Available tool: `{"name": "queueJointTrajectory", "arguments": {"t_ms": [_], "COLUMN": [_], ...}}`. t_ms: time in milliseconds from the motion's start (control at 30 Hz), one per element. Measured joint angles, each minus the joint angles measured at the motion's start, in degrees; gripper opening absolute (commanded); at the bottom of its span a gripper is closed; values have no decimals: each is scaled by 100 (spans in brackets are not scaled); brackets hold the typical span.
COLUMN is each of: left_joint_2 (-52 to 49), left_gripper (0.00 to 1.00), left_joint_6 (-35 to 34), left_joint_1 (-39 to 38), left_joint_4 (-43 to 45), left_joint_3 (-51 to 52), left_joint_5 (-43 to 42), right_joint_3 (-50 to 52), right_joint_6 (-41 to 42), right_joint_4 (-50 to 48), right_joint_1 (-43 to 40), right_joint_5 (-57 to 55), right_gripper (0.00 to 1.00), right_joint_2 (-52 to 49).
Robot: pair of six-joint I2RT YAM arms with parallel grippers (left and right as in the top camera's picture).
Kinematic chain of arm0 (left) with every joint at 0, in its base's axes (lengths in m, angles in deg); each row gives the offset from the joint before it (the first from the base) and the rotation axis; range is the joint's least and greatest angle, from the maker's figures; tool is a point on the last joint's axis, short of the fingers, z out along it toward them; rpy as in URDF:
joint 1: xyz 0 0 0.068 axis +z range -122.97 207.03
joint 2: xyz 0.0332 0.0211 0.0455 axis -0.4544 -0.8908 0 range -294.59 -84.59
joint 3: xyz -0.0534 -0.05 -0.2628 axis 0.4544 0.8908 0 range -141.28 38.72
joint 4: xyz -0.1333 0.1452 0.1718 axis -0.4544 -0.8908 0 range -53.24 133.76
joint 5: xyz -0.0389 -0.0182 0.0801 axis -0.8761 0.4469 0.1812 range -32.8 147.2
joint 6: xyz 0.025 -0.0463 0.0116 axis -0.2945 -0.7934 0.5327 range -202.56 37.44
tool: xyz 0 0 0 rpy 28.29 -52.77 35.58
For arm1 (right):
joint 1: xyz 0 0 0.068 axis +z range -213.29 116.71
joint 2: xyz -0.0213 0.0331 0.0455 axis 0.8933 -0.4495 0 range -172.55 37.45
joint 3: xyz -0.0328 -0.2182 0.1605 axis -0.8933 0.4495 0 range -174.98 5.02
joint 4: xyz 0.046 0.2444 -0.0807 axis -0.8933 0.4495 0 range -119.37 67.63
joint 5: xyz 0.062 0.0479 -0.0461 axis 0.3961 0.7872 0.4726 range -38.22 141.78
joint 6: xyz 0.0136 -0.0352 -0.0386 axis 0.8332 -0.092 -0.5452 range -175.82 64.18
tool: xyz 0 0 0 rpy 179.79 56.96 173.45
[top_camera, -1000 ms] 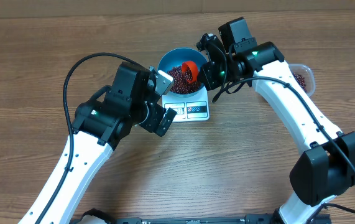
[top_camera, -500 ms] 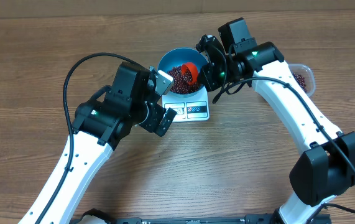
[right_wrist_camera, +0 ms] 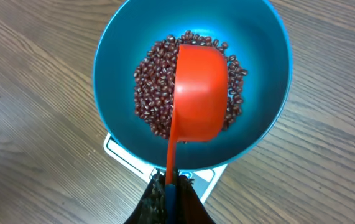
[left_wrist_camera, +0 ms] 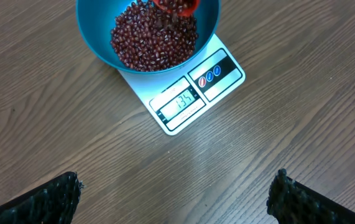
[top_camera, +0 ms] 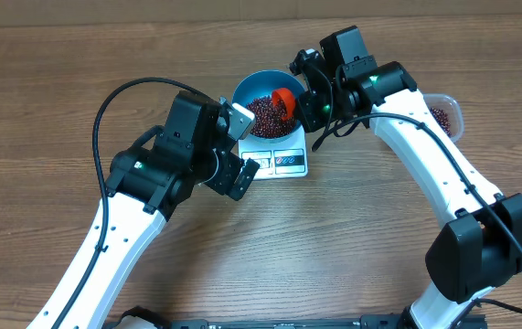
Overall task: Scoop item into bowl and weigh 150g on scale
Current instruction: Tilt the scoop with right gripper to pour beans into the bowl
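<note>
The blue bowl [top_camera: 242, 91] stands on the white scale [top_camera: 288, 164] and holds a heap of dark red-brown beans [top_camera: 262, 119]. In the left wrist view the scale [left_wrist_camera: 227, 78] shows 135 below the bowl [left_wrist_camera: 96, 25] and beans [left_wrist_camera: 152, 40]. My right gripper [right_wrist_camera: 171, 186] is shut on the thin handle of a red scoop [right_wrist_camera: 199, 93], whose cup hangs tipped over the beans [right_wrist_camera: 149, 93] inside the bowl [right_wrist_camera: 121, 74]. My left gripper [left_wrist_camera: 174, 193] hovers open over bare wood in front of the scale, holding nothing.
A clear plastic tub [top_camera: 445, 111] with more beans sits at the right, behind my right arm. A black cable [top_camera: 114, 100] loops over the left arm. The wooden table [top_camera: 50, 91] stretches to the left and front.
The red scoop and my right gripper have barely moved. The left arm has not moved.
</note>
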Motion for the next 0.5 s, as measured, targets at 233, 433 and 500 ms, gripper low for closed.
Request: {"name": "queueJointTrajectory", "arguments": {"t_ms": [233, 433, 500], "left_joint_2": [0, 0, 2], "left_gripper": [100, 100, 100], "left_joint_6": [0, 0, 0], "left_joint_1": [0, 0, 0], "left_joint_4": [-2, 0, 0], "left_joint_3": [4, 4, 4], "left_joint_5": [0, 0, 0], "right_joint_3": [0, 0, 0], "right_joint_6": [33, -356, -382], "right_joint_4": [-44, 116, 70], "right_joint_1": [63, 98, 144], "right_joint_5": [-120, 48, 9], "right_gripper": [4, 4, 4], "right_joint_2": [0, 0, 0]}}
